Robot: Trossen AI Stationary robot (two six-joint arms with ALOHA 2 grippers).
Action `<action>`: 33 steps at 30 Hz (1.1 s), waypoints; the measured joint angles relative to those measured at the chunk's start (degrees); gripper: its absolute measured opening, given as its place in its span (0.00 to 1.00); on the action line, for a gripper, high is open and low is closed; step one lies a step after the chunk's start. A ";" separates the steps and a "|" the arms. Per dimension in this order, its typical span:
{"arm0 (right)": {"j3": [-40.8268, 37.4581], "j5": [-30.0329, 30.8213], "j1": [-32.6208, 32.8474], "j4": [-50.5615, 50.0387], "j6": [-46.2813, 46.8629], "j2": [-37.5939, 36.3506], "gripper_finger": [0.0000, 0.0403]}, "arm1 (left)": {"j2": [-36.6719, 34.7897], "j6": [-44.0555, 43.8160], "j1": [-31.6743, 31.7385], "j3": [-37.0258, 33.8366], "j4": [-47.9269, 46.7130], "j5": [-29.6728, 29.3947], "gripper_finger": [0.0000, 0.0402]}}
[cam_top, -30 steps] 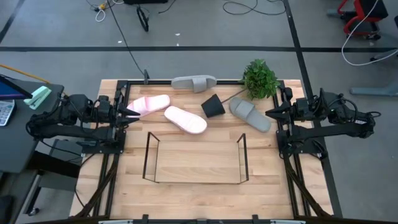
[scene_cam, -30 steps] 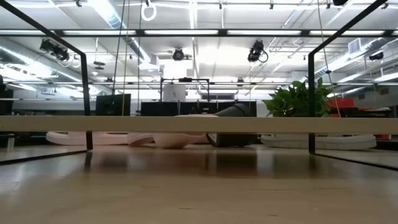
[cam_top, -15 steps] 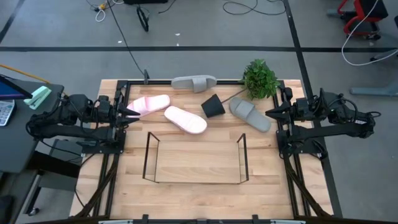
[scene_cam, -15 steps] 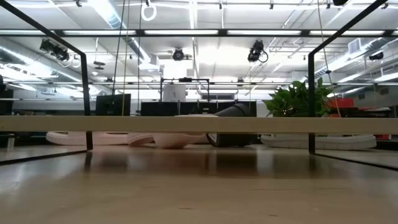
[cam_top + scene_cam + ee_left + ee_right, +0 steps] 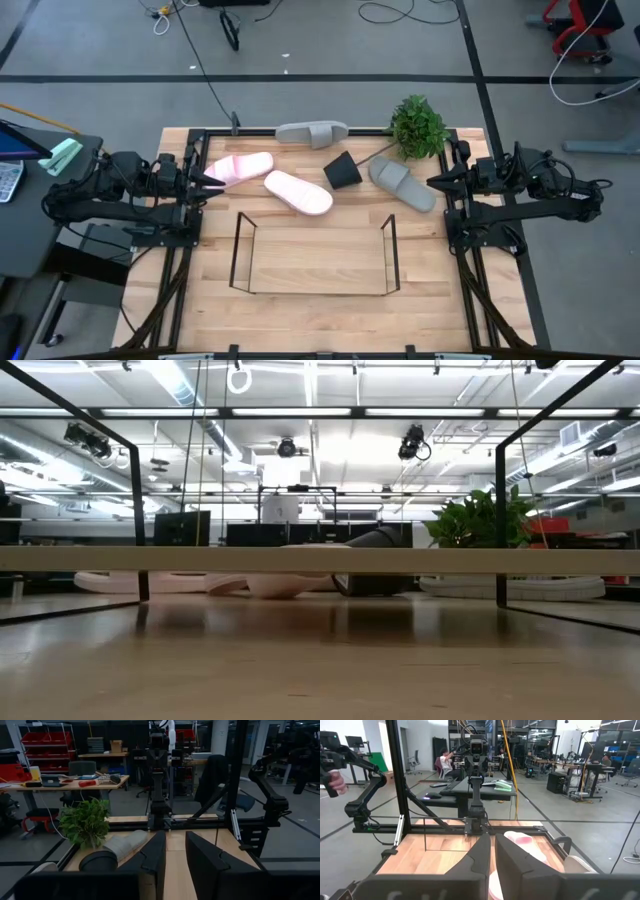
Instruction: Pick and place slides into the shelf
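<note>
Two pale pink slides point(image 5: 238, 167) point(image 5: 298, 192) lie flat on the wooden table at the far left. One grey slide point(image 5: 312, 132) lies at the far edge, another point(image 5: 402, 184) at the far right. The black wire shelf point(image 5: 313, 290) stands in the middle, nearer the front, with nothing in it. My left gripper point(image 5: 214, 182) hovers level at the left edge beside the pink slides, open by a narrow gap point(image 5: 175, 837). My right gripper point(image 5: 436, 181) hovers level at the right edge, close to the grey slide, and is shut point(image 5: 492, 840).
A small black pot point(image 5: 342, 171) lies tipped between the slides, its green plant point(image 5: 418, 125) at the far right corner. Black metal rails point(image 5: 186, 262) run along the table's sides. Bare wood lies between the shelf and the near edge.
</note>
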 joint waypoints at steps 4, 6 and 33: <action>-0.01 0.02 -0.02 0.00 0.02 -0.01 0.08 | -0.01 0.00 -0.02 0.00 -0.02 -0.02 0.21; -0.02 0.02 -0.02 0.00 0.02 -0.02 0.08 | -0.01 0.00 -0.02 0.00 0.00 0.00 0.22; -0.02 0.02 -0.02 0.00 0.00 0.00 0.08 | 0.00 -2.75 0.00 0.00 0.04 -0.39 0.19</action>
